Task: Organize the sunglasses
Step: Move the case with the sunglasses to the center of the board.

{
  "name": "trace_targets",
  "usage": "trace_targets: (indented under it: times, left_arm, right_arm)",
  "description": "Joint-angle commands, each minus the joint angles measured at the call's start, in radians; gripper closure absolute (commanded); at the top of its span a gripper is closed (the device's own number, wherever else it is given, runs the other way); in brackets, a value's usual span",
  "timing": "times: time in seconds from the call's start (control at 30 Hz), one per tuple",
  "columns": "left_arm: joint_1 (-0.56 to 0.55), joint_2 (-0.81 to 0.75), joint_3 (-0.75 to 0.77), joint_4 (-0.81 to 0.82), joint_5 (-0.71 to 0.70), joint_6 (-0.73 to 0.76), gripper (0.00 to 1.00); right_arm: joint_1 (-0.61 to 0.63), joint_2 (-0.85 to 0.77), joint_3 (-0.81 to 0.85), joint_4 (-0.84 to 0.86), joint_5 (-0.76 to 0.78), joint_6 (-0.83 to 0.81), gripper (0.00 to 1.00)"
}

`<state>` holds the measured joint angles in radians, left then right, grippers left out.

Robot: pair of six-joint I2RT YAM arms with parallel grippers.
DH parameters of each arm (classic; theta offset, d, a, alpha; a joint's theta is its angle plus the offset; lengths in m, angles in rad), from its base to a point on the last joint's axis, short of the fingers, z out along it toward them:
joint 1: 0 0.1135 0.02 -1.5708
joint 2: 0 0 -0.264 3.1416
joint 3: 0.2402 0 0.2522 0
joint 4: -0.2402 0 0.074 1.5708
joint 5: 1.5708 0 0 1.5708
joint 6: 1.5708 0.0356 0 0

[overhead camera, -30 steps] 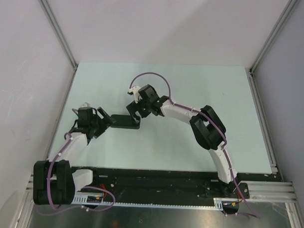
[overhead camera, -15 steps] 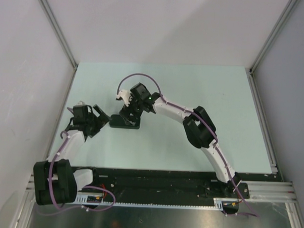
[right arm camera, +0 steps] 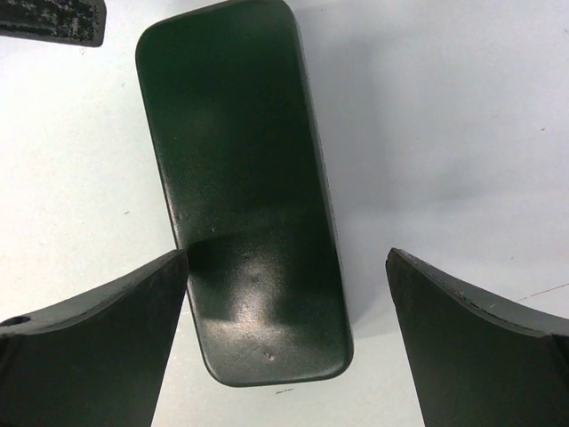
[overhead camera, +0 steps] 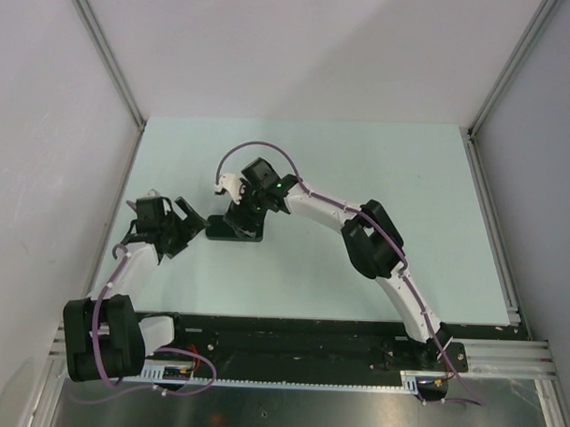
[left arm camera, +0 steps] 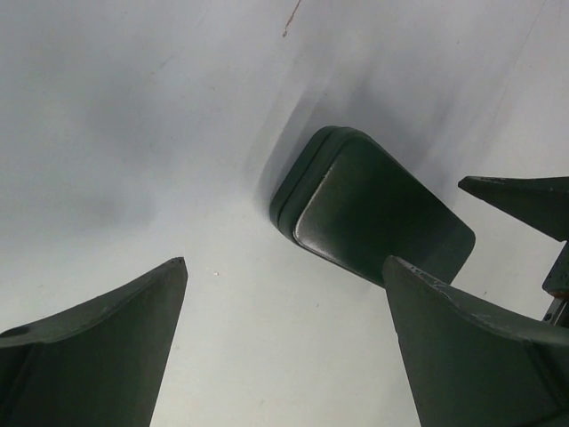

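While the sunglasses appear in none of the three views and their place cannot be told, the closed black case [overhead camera: 234, 229] lies flat on the left half of the pale green table [overhead camera: 380, 179], between the two arms. From above, the right gripper [overhead camera: 240, 217] hangs directly over the case and hides part of it. The right wrist camera shows more: the whole oblong lid [right arm camera: 244, 196], dull and faintly dimpled, with the right gripper [right arm camera: 286, 258] spread wide and one finger on each side of the case's near end, not closed on it. The left wrist camera catches the seam between lid and base at one rounded end [left arm camera: 373, 213], with the left gripper [left arm camera: 284, 262] also wide open, holding nothing and just short of the case. In the overhead view the left gripper [overhead camera: 193, 220] sits just left of the case. A purple cable [overhead camera: 259, 147] loops above the right wrist. Plain pale walls [overhead camera: 300, 45] with metal corner posts close in the table on three sides, and a black rail [overhead camera: 299, 340] carries both bases along the near edge.
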<state>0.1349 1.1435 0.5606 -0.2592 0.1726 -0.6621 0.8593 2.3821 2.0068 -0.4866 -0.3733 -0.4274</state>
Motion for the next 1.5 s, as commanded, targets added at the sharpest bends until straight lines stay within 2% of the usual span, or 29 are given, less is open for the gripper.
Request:
trace_targets:
  times: [0.0, 0.17, 0.4, 0.57, 0.67, 0.77, 0.8, 0.87, 0.9, 0.97, 1.1, 1.13, 1.27, 1.33, 1.47]
  left_arm:
    - [0.017, -0.004, 0.032, -0.005, 0.022, 0.022, 0.03]
    - [0.02, -0.004, 0.03, -0.005, 0.021, 0.021, 0.02]
    - [0.029, -0.011, 0.025, -0.008, 0.022, 0.022, 0.03]
    - [0.032, -0.005, 0.027, -0.008, 0.025, 0.029, 0.02]
    - [0.032, -0.002, 0.028, -0.008, 0.028, 0.027, 0.02]
    - [0.032, -0.002, 0.028, -0.009, 0.031, 0.029, 0.03]
    - [0.032, -0.005, 0.028, -0.009, 0.031, 0.027, 0.03]
    - [0.032, -0.01, 0.027, -0.009, 0.033, 0.029, 0.03]
    - [0.032, -0.013, 0.027, -0.008, 0.031, 0.027, 0.02]
    - [0.032, -0.016, 0.027, -0.009, 0.034, 0.027, 0.03]
    - [0.031, -0.018, 0.025, -0.009, 0.045, 0.029, 0.03]
    - [0.032, -0.018, 0.025, -0.009, 0.048, 0.029, 0.03]
    - [0.032, -0.018, 0.025, -0.009, 0.061, 0.033, 0.03]
    - [0.032, -0.022, 0.025, -0.009, 0.071, 0.038, 0.03]
    - [0.032, -0.034, 0.03, -0.008, 0.087, 0.05, 0.03]
  right_arm:
    - [0.041, -0.02, -0.045, 0.001, 0.059, -0.005, 0.0]
    - [0.041, -0.032, -0.051, 0.082, 0.106, 0.055, 0.0]
    - [0.044, 0.038, 0.029, -0.015, 0.086, 0.009, 0.0]
    - [0.043, 0.043, 0.02, -0.018, 0.12, 0.006, 0.02]
    - [0.046, 0.038, 0.007, -0.009, 0.16, 0.009, 0.11]
    - [0.047, 0.025, -0.005, -0.003, 0.184, 0.021, 0.32]
    - [0.046, 0.017, -0.011, 0.008, 0.197, 0.044, 0.4]
    - [0.047, -0.013, -0.051, 0.035, 0.264, 0.079, 0.48]
    - [0.047, -0.024, -0.065, 0.075, 0.316, 0.154, 0.54]
    - [0.044, -0.049, -0.109, 0.095, 0.458, 0.231, 0.55]
    - [0.021, -0.157, -0.219, 0.137, 0.612, 0.427, 0.58]
    - [0.015, -0.179, -0.244, 0.135, 0.667, 0.525, 0.58]
    - [-0.057, -0.302, -0.419, 0.17, 0.721, 0.689, 0.62]
    - [-0.104, -0.378, -0.529, 0.187, 0.737, 0.726, 0.63]
    - [-0.166, -0.443, -0.617, 0.181, 0.778, 0.757, 0.62]
